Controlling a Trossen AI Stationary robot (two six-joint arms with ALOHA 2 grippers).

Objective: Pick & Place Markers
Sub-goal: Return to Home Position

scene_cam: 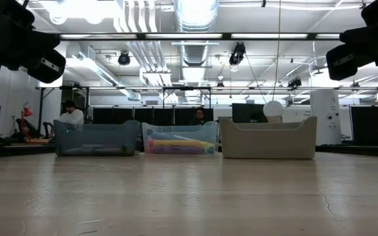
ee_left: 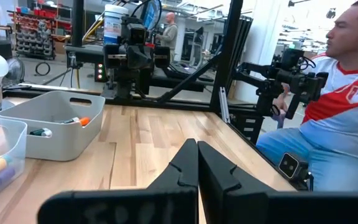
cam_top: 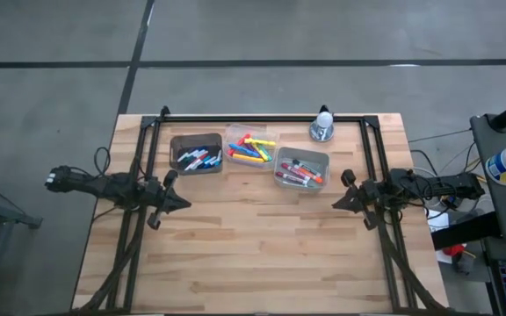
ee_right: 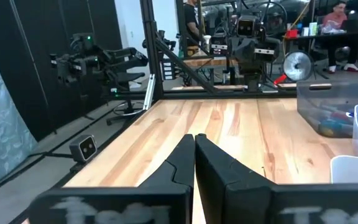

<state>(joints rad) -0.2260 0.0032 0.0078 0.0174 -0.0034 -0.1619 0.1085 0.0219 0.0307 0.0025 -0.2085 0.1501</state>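
All the markers lie inside three small bins at the table's far middle. A dark bin (cam_top: 196,154) holds white-bodied ones with blue caps. A clear bin (cam_top: 249,147) holds yellow, pink and blue ones. A grey bin (cam_top: 301,167) holds red- and orange-tipped ones. My left gripper (cam_top: 183,201) hovers near the table's left edge with its fingers shut (ee_left: 197,163), empty. My right gripper (cam_top: 339,201) hovers near the right edge, also shut (ee_right: 194,155) and empty. Both point toward the table's middle.
A white bulb-shaped lamp on a metal base (cam_top: 322,125) stands at the far edge, right of the bins. A black frame (cam_top: 262,116) rims the table. Bare wood (cam_top: 262,246) stretches from the bins to the near edge. A seated person (ee_left: 347,106) shows beyond the table.
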